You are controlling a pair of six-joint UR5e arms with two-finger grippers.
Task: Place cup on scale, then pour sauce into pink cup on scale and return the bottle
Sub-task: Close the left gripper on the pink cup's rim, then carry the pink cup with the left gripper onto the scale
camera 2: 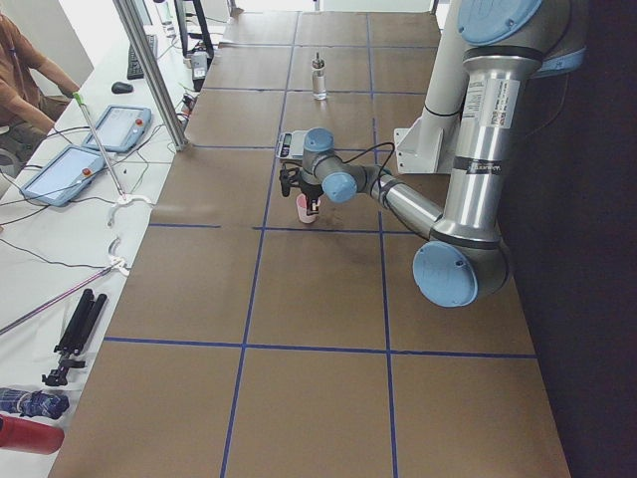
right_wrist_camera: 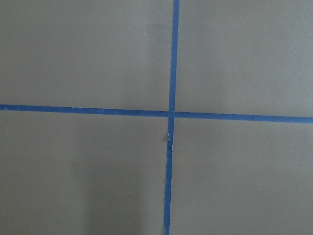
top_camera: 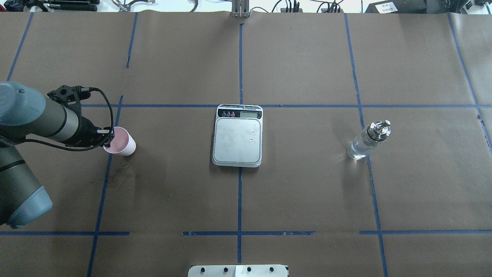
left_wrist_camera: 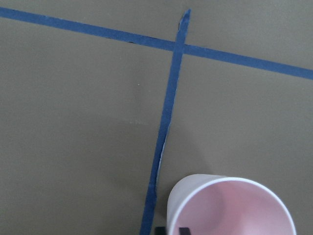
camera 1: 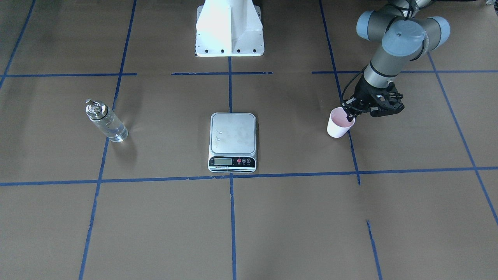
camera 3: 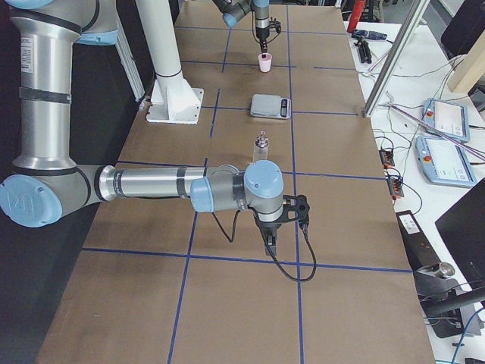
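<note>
The pale pink cup [camera 1: 340, 125] [top_camera: 121, 141] stands on the brown paper at the robot's left, apart from the scale. My left gripper [camera 1: 350, 115] [top_camera: 108, 135] comes down on its near rim, one finger inside and one outside, shut on the rim. In the left wrist view the cup [left_wrist_camera: 230, 210] fills the bottom edge, with the two fingertips close together at its wall. The steel scale [camera 1: 232, 134] [top_camera: 238, 140] lies at the table's centre with nothing on it but a few droplets. The clear bottle [camera 1: 107, 122] [top_camera: 367, 142] stands upright at the robot's right. My right gripper [camera 3: 270, 236] hovers low over bare paper; whether it is open or shut cannot be told.
The white robot base [camera 1: 229, 29] stands behind the scale. Blue tape lines [right_wrist_camera: 171, 115] cross the brown paper. A side bench with tablets [camera 2: 65, 171], cables and a seated person [camera 2: 20, 85] runs along the table's far side.
</note>
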